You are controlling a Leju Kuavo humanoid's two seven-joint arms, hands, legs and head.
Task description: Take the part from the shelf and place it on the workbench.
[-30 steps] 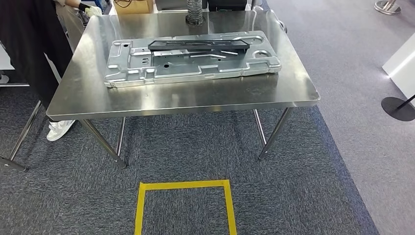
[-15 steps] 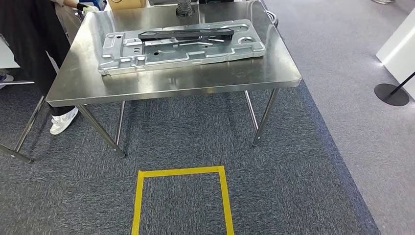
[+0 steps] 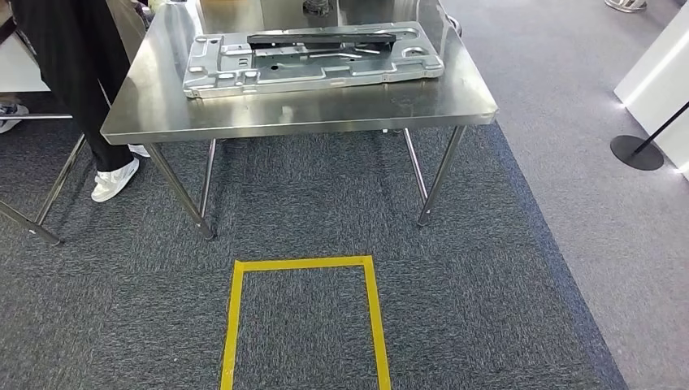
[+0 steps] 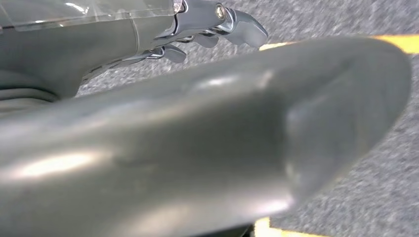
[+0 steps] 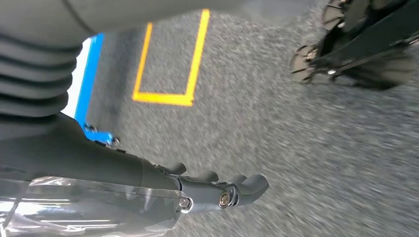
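A steel workbench (image 3: pixel 301 114) stands ahead of me in the head view. On it lies a large pressed silver metal panel (image 3: pixel 313 61), with a long black part (image 3: pixel 321 37) resting along its far side. My left hand (image 4: pixel 212 24) hangs over grey carpet in the left wrist view, its thick thumb (image 4: pixel 197 138) across the picture, its fingers apart and holding nothing. My right hand (image 5: pixel 217 190) also hangs above the carpet, fingers stretched out with nothing in them. Both hands are far from the bench.
A yellow tape rectangle (image 3: pixel 305 264) marks the carpet in front of the bench. A person in dark trousers (image 3: pixel 73 73) stands at the bench's left end. A stanchion base (image 3: pixel 636 152) and a white unit (image 3: pixel 658 73) are at the right. A blue floor strip (image 5: pixel 89 74) lies beside me.
The whole picture has shifted: the camera has moved, so the bench sits higher and farther and more carpet shows. The person's legs are more in view. Panel and black part lie as before.
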